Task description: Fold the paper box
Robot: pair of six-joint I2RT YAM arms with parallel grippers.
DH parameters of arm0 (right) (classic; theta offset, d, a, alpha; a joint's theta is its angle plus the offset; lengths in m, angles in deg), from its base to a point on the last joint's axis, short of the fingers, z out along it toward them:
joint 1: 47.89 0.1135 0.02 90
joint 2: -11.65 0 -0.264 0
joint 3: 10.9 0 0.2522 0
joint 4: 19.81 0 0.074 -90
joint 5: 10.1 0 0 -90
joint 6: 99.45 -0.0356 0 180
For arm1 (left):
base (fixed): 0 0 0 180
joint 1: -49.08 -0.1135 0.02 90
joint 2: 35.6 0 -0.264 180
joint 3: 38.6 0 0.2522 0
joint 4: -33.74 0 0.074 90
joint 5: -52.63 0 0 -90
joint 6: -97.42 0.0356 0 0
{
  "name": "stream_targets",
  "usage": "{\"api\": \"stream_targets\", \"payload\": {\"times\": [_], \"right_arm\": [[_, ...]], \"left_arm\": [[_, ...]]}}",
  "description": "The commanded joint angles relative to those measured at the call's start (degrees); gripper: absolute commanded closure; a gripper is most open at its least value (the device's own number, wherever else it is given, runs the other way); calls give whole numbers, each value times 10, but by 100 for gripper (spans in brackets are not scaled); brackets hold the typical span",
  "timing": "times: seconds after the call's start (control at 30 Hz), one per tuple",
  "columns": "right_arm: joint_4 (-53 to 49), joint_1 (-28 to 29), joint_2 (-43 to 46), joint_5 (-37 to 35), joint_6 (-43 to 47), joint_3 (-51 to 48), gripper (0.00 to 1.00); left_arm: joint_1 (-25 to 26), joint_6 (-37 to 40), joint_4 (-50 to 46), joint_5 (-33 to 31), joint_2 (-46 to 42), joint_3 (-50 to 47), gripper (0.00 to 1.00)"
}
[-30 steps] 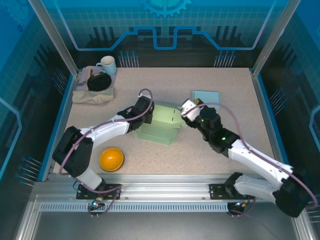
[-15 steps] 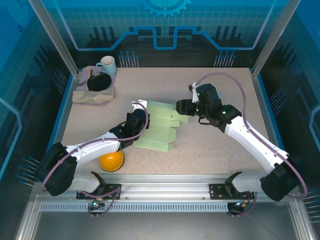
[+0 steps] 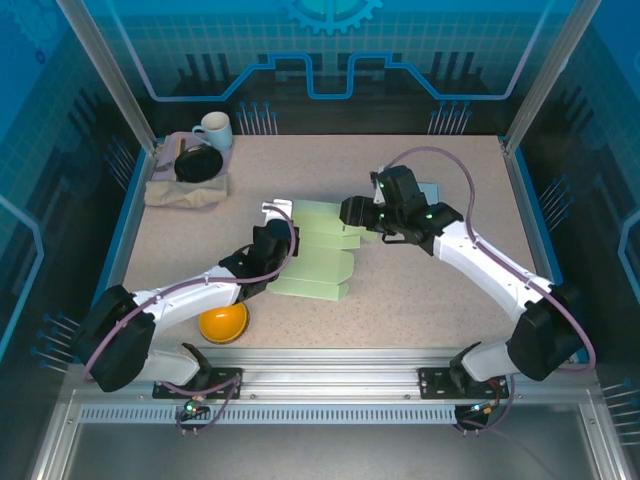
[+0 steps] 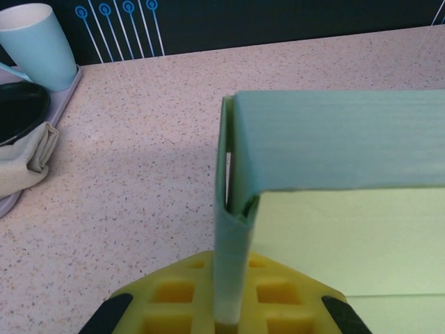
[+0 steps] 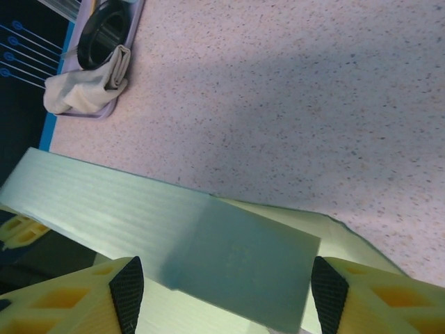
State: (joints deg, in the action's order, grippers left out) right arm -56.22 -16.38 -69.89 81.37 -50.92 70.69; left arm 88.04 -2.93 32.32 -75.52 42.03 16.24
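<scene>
The paper box (image 3: 318,255) is light green and half folded, lying in the middle of the table. My left gripper (image 3: 276,238) is at its left end, shut on an upright wall of the box (image 4: 231,229), which runs straight up between the yellow fingers (image 4: 174,299). That wall bends into a side panel (image 4: 334,139). My right gripper (image 3: 357,214) hovers open over the box's back right corner. In the right wrist view a shaded flap (image 5: 243,264) lies between the spread fingertips (image 5: 126,292), with no pad touching it.
At the back left a pale mug (image 3: 213,130) and a black bowl (image 3: 197,162) sit on a cloth-covered tray (image 3: 185,192). An orange bowl (image 3: 222,322) lies near the front, under my left arm. A pale blue sheet (image 3: 430,190) lies behind my right arm.
My right arm has turned its gripper and shifted it slightly to the left, bringing it over the box's back right flap. My left arm has risen a little and still pinches the left wall.
</scene>
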Motion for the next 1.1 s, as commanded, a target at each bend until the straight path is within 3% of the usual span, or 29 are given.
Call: {"api": "stream_targets", "payload": {"times": [0.0, 0.3, 0.47, 0.87, 1.07], "right_arm": [[47, 4, -14, 31, -28, 8, 34], [138, 15, -34, 96, -76, -1, 36], [162, 14, -25, 92, -99, -30, 38], [35, 6, 62, -25, -3, -93, 36], [32, -1, 56, 1, 33, -123, 37]], "left_arm": [[6, -27, 17, 6, 1, -7, 96], [14, -56, 8, 20, 14, 2, 96], [16, -84, -7, 15, 30, 9, 96], [15, -143, -70, -4, 62, 35, 96], [15, -166, -72, -2, 59, 34, 95]]}}
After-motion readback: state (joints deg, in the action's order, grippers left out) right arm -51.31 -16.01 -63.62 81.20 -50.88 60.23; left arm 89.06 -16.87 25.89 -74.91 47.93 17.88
